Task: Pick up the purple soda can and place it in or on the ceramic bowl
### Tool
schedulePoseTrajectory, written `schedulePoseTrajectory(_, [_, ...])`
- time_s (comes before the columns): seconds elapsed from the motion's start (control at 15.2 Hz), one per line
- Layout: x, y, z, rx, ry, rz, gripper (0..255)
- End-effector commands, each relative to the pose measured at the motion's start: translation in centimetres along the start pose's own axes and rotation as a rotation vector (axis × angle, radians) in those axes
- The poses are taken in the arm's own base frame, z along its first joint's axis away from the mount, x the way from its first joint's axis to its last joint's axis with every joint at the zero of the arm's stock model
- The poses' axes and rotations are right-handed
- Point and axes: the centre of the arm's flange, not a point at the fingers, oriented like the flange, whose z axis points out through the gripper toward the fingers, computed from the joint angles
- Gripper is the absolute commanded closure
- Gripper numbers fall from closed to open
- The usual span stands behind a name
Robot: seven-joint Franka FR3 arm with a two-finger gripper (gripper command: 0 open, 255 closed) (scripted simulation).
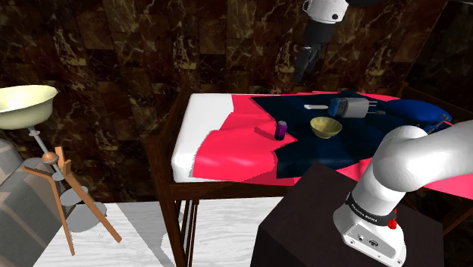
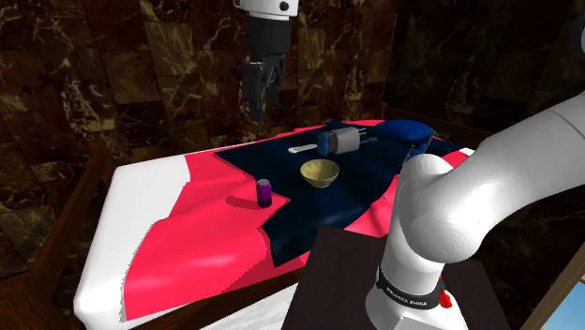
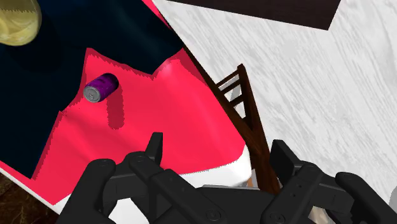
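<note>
Purple can (image 1: 280,130) stands upright on the red cloth (image 1: 235,144), near the yellowish bowl (image 1: 326,127) on the dark blue cloth (image 1: 333,152). Gripper (image 1: 305,64) hangs high beyond, fingers spread, empty. Approach step I'd say: next it needs to drop over the can.

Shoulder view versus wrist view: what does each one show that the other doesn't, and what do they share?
The shoulder view adds the dark marbled wall, the robot's stand and a blue-grey cylinder beyond the bowl. The wrist view adds the grey top of the purple can and the gripper up close, its black fingers apart and holding nothing. Both show the can standing on the red cloth, the yellowish bowl nearby on the dark blue cloth.
</note>
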Motion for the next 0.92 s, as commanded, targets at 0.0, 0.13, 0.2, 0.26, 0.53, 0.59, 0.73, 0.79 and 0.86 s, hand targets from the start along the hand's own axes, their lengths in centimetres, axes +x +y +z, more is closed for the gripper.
schedulePoseTrajectory(0.0, [0.0, 0.0, 0.0, 0.0, 0.0, 0.0, 0])
schedulePoseTrajectory(0.13, [0.8, 1.7, 2.0, 0.006, -0.007, 0.002, 0])
schedulePoseTrajectory(0.2, [1.2, 2.5, 3.0, 0.009, -0.011, 0.003, 0])
schedulePoseTrajectory(0.26, [1.5, 3.3, 4.0, 0.012, -0.015, 0.004, 0])
schedulePoseTrajectory(0.53, [3.0, 6.6, 8.1, 0.023, -0.029, 0.007, 0])
schedulePoseTrajectory(0.59, [3.4, 7.5, 9.1, 0.026, -0.033, 0.008, 0])
schedulePoseTrajectory(0.73, [4.1, 9.1, 11.2, 0.032, -0.04, 0.01, 0])
schedulePoseTrajectory(0.79, [4.4, 9.9, 12.2, 0.035, -0.044, 0.011, 0])
schedulePoseTrajectory(0.86, [4.8, 10.7, 13.3, 0.038, -0.047, 0.012, 0])
